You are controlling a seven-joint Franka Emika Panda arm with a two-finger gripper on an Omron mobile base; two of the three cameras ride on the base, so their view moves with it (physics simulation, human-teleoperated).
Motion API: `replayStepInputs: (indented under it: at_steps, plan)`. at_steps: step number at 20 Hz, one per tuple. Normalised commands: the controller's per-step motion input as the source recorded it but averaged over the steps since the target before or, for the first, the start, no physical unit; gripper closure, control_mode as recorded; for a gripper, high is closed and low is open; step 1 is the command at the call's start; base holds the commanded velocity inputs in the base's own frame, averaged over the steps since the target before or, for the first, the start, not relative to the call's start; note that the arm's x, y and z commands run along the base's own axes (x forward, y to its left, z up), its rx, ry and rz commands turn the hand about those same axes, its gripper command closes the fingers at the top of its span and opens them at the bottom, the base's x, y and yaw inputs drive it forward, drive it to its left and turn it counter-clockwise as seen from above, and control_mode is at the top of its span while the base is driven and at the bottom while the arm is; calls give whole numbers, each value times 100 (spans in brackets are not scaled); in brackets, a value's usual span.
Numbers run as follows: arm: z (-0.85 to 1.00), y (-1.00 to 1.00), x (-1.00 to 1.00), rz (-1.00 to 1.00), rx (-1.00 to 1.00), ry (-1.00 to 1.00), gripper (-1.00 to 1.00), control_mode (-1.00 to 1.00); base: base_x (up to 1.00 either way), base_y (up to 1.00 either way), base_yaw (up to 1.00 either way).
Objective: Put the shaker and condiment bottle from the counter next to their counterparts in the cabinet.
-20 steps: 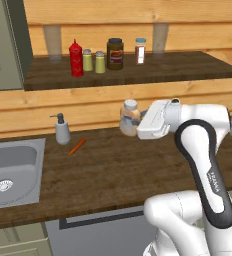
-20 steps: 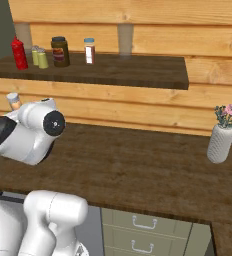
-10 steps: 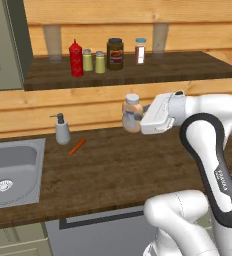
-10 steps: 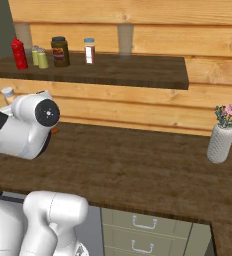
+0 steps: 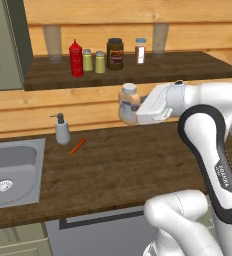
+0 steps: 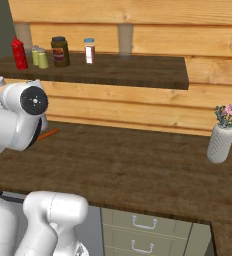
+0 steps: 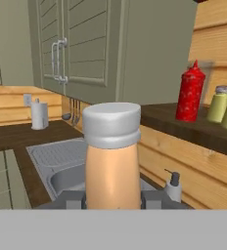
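My gripper (image 5: 128, 109) is pinched on the bottle (image 5: 129, 98), held upright in the air above the counter (image 5: 113, 170), below the shelf (image 5: 188, 67) edge. It looks light, stiff and smooth, likely slippery; gripping the lower body suits it

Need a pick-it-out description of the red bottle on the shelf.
Find the dark wooden shelf in the plank wall above the counter. At the left end of the row of containers on it stands the red squeeze bottle, beside two yellow-green shakers. It is the row's one red item, with a pointed cap.
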Motion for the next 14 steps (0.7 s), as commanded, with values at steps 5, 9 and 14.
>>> replayStepInputs:
  at_steps: [5, 9, 14]
  plan:
    - [20, 32, -21, -1, 0, 5, 100, -100, 0, 0, 0]
    - [9, 35, -2, -3, 0, 9, 100, -100, 0, 0, 0]
    - [27, 16, 0, -1, 7, 5, 100, -100, 0, 0, 0]
